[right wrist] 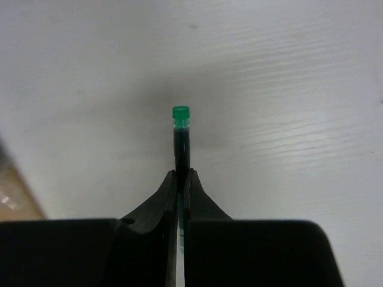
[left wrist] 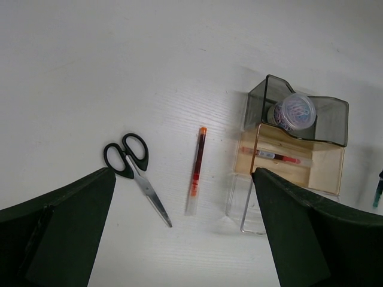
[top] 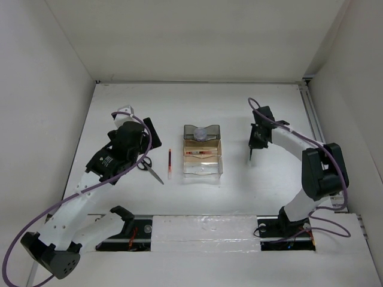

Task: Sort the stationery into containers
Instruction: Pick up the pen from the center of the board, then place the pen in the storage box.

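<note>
While the left gripper [top: 133, 139] hangs wide open over the left half of the counter [top: 239, 107], nothing is in it. Just under it lie the scissors [left wrist: 139, 178], flat on the counter. Next to them, a bit nearer the middle, lies a loose red pen [left wrist: 195, 170].

In the middle of the counter sit the three bins, joined in a row from the far edge to the near edge. The dark grey bin [left wrist: 332, 119] is farthest, and the round lavender piece [left wrist: 295, 112] is in it. The amber bin [left wrist: 326, 173] comes next, and one red pen [left wrist: 272, 156] is lying inside. The clear bin [left wrist: 239, 203] is nearest and looks empty.

Toward the right edge, the right gripper [right wrist: 181, 173] is pinched tight on the dark pen [right wrist: 181, 140], which has a green end poking out past the fingers.

I think the step now is putting the dark pen away. The right arm needs to go left until the pen is over the bins, likely the amber one with the other pen. Then it must open its fingers so the pen drops in and does not hit the rim.
</note>
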Robot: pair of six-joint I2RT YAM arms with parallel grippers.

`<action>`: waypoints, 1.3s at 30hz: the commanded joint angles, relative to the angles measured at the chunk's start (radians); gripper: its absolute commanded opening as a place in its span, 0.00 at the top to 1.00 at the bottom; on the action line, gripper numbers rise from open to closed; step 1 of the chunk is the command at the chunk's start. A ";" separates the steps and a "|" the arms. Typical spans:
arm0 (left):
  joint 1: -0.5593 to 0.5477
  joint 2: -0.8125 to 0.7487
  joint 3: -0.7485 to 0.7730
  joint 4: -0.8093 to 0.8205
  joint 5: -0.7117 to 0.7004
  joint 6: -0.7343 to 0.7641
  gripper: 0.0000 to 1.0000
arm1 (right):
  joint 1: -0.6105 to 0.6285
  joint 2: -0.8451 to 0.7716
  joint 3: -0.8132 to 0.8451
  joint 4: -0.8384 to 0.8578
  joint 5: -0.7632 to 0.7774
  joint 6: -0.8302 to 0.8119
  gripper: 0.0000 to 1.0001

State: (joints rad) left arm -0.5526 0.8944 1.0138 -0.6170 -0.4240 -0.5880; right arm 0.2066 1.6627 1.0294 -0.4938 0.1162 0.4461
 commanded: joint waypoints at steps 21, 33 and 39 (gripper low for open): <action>0.003 0.018 -0.012 0.016 -0.038 -0.018 0.00 | 0.568 0.193 0.584 -0.034 -0.154 -0.840 1.00; 0.003 0.018 -0.012 0.016 -0.038 -0.018 0.00 | 0.568 0.146 0.492 0.009 -0.262 -0.983 1.00; 0.003 0.018 -0.012 0.016 -0.038 -0.018 0.00 | 0.568 0.146 0.452 0.009 -0.274 -0.968 1.00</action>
State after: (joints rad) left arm -0.5526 0.9253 1.0061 -0.6174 -0.4454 -0.5999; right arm 0.7799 1.8481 1.4971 -0.5095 -0.1177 -0.5129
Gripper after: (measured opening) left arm 0.996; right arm 0.045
